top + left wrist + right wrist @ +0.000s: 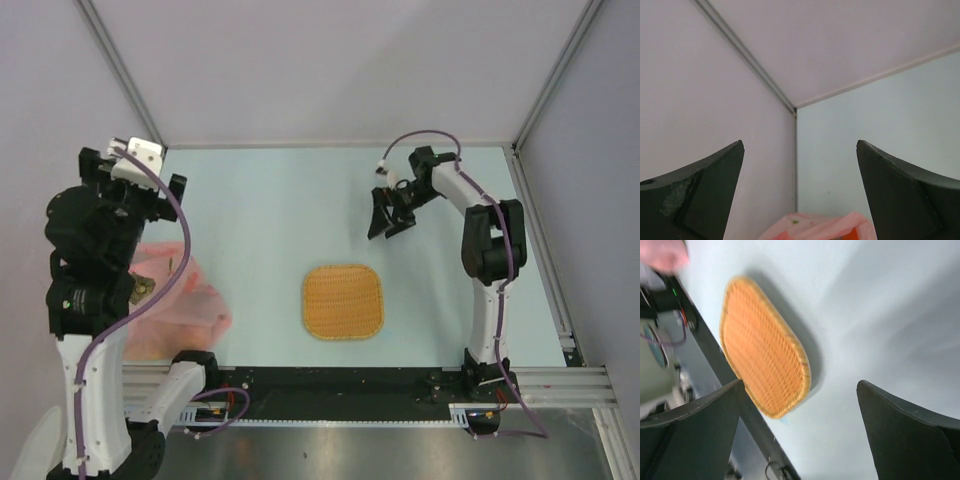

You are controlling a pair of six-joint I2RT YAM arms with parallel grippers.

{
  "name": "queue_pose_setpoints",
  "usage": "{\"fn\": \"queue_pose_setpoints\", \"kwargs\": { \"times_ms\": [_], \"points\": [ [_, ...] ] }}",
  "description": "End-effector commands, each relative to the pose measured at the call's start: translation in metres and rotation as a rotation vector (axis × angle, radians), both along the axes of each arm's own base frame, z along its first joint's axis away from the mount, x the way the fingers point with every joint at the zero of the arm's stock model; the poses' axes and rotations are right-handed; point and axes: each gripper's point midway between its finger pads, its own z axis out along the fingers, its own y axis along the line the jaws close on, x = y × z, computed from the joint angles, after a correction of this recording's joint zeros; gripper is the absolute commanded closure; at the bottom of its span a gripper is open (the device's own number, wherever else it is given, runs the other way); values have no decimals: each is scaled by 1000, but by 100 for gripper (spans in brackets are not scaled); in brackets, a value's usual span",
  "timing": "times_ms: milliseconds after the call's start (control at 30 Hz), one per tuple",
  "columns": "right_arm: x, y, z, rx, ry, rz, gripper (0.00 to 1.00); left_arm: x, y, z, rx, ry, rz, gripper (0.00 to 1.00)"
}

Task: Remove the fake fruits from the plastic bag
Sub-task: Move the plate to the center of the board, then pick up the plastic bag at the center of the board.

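Observation:
The pink-red plastic bag (185, 300) lies crumpled at the table's left edge, partly under my left arm. A grey-green fruit (146, 289) shows through it; the other fruits are hidden. In the left wrist view the bag's top (825, 225) shows at the bottom edge with an orange patch (900, 233) inside. My left gripper (133, 172) is open and empty, raised above and beyond the bag, facing the far left corner (800, 145). My right gripper (388, 216) is open and empty, above the table's right middle (801, 385), far from the bag, which is a pink blur (662, 252).
A square woven orange-tan mat (343, 301) lies at the table's front middle, also in the right wrist view (762, 350). Walls close the left, back and right sides. A black rail (340, 382) runs along the near edge.

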Motion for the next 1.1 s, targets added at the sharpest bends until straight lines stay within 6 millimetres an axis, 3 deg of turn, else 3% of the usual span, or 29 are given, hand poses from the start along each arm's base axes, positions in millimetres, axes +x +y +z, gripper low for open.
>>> {"fn": "queue_pose_setpoints", "kwargs": {
  "times_ms": [0,67,100,200,333,433,500,533,633,800,867,933,967,1000,1033,1067],
  "points": [
    [42,23,84,171,-185,-122,0,-40,45,-18,113,169,217,0],
    [34,41,97,206,-207,-84,0,-50,63,-25,121,225,326,0],
    [29,49,101,218,-211,-65,0,-56,85,-30,154,266,467,0],
    [10,67,115,267,-205,-10,0,-75,105,-46,254,372,563,0],
    [5,70,125,255,-217,-51,0,-87,130,-53,343,427,696,0],
    [10,63,137,219,-278,-96,0,-97,168,-67,429,520,922,0],
    [8,59,155,242,-331,-105,0,-93,175,-78,451,571,942,0],
    [6,54,151,246,-313,-131,0,-86,180,-76,453,556,954,0],
    [9,53,165,274,-370,-150,0,-77,191,-78,524,574,976,0],
    [-9,61,170,298,-361,-121,0,-54,204,-116,483,666,926,2],
    [-16,65,175,292,-392,-95,0,-51,204,-128,424,722,910,18],
    [-16,65,177,277,-412,-90,0,-46,194,-137,382,760,827,42],
    [-13,64,180,275,-421,-100,0,-42,190,-132,351,741,807,53],
    [-11,64,181,272,-422,-111,0,-25,175,-142,314,754,679,79],
    [-3,63,180,253,-407,-171,0,-23,151,-156,319,829,549,92],
    [5,59,177,238,-386,-215,0,-17,133,-156,307,835,459,100]
  ]
}}
